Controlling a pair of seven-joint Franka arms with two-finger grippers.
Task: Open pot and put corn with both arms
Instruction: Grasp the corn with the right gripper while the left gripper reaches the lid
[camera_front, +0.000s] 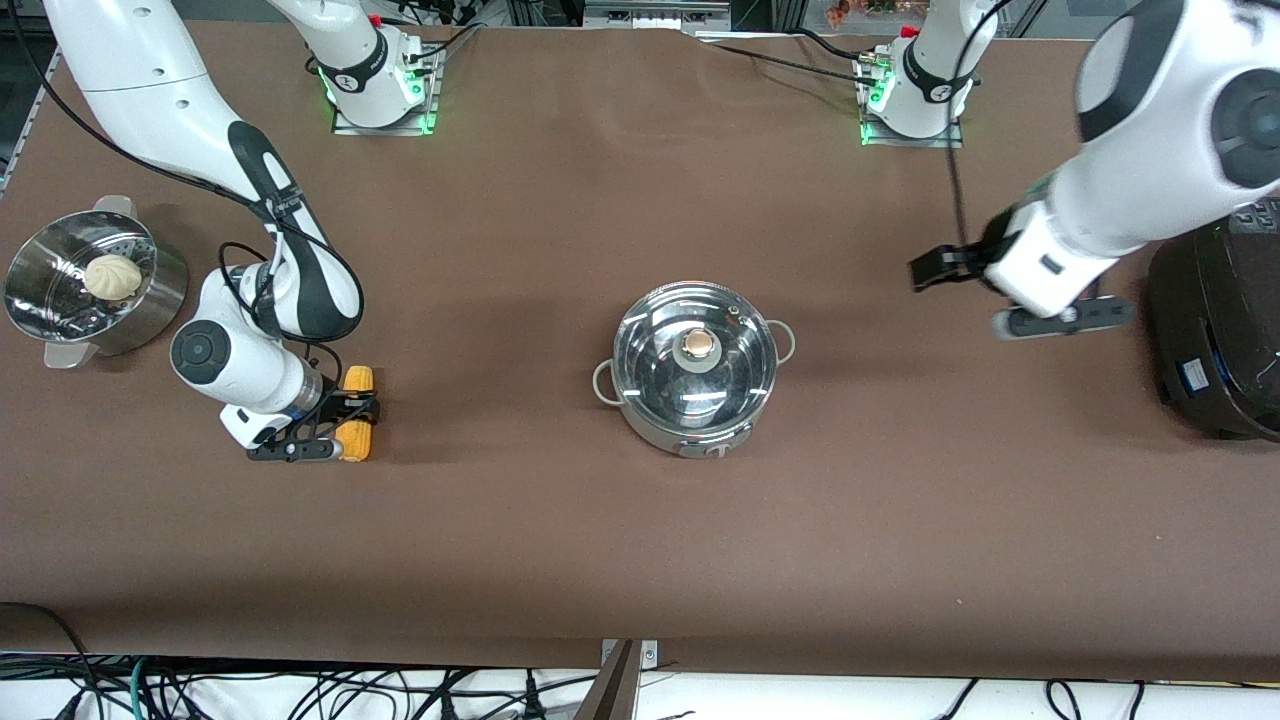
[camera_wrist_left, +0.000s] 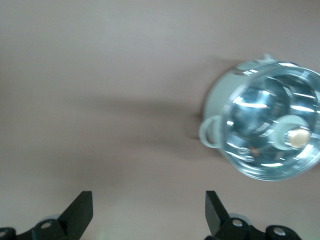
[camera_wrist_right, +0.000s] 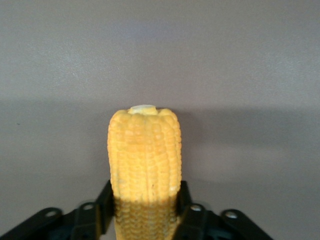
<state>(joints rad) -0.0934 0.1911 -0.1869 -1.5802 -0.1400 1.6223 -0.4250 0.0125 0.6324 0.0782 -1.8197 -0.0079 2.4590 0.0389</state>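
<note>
The corn is being gripped between the right gripper jaws; the left gripper, jaws open, is needed at the lidded pot.

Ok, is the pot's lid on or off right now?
On. The glass lid sits flat on the pot, tan knob centred; the left gripper is not over it.

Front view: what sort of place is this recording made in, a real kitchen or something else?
Probably a robotics lab workbench, not a kitchen: two arms bolted to a brown-covered table, loose cables along its nearest edge, and cookware staged as props, namely the pot, a steamer basket and a black cooker.
</note>
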